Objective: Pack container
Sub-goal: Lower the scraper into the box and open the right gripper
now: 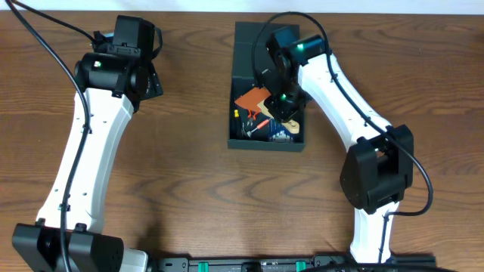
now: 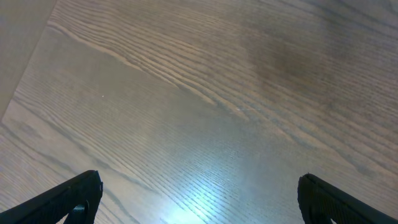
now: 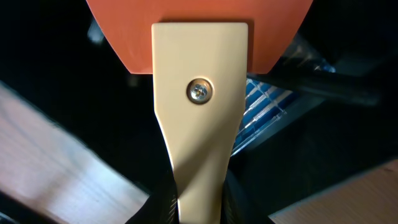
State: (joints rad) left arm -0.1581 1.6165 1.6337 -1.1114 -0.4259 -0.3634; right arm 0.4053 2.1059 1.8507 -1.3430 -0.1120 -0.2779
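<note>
The scraper handle (image 3: pixel 199 124) sits pinched in your right gripper (image 3: pixel 198 208) over the open container (image 1: pixel 266 146); release it tilted and its orange blade (image 3: pixel 199 31) may snag on the container. Your left gripper (image 2: pixel 199 202), well left of the container, gapes empty.

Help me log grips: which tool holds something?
The right tool, shut on the pale handle of the scraper over the container; the left tool stands open, empty.

No legible text, label, brand or number; none on container (image 1: pixel 266 145) or scraper (image 3: pixel 199 143)
</note>
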